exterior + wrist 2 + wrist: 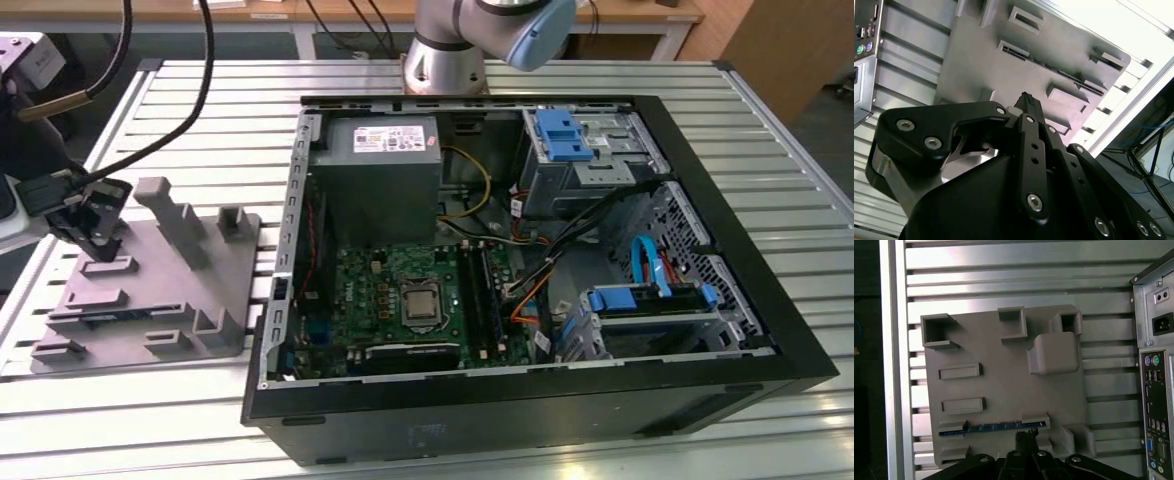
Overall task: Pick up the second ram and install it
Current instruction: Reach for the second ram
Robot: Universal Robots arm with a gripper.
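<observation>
gripper [1026,436] | jaws together | tips at second ram [989,428] in tray [1004,385]

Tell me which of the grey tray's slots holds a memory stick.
The long slot nearest the hand: the blue edge of the second ram shows along it. The two shorter slots beyond it show only grey plastic.

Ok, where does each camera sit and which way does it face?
Exterior view: high up, looking down on open computer case and grey tray; arm base, gripper show.
First wrist view: straight down on tray, the second ram slotted; gripper near it.
Second wrist view: obliquely along gripper onto tray.
Both wrist views share tray, gripper, case's rear.
</observation>
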